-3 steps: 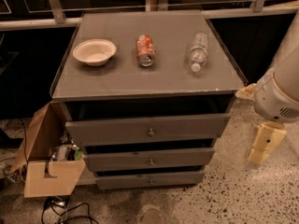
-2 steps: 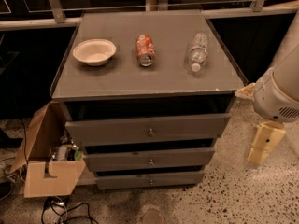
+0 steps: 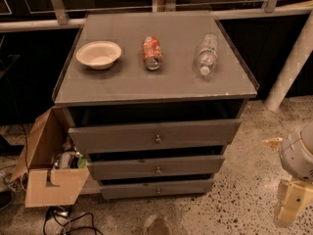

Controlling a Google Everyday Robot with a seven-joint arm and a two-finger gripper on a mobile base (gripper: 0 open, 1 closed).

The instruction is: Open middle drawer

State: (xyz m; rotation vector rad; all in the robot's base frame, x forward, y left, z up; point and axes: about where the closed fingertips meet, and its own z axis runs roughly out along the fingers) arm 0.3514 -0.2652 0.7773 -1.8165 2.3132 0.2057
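Gripper (image 3: 289,204) hangs at the frame's lower right edge, under the arm's rounded white joint (image 3: 299,153), well apart from the bench (image 3: 171,84); it is wide open. Speckled floor (image 3: 234,207) surrounds the bench, which carries a bowl (image 3: 99,54), can (image 3: 152,53) and bottle (image 3: 207,54). Below centre, the middle drawer (image 3: 127,167) faces the camera, its long axis running left to right.

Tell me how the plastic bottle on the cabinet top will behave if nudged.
The plastic bottle lies on its side, so it would probably roll. It looks clear and thin, so it is likely light and easily dented. The tool sits low at right, away from it.
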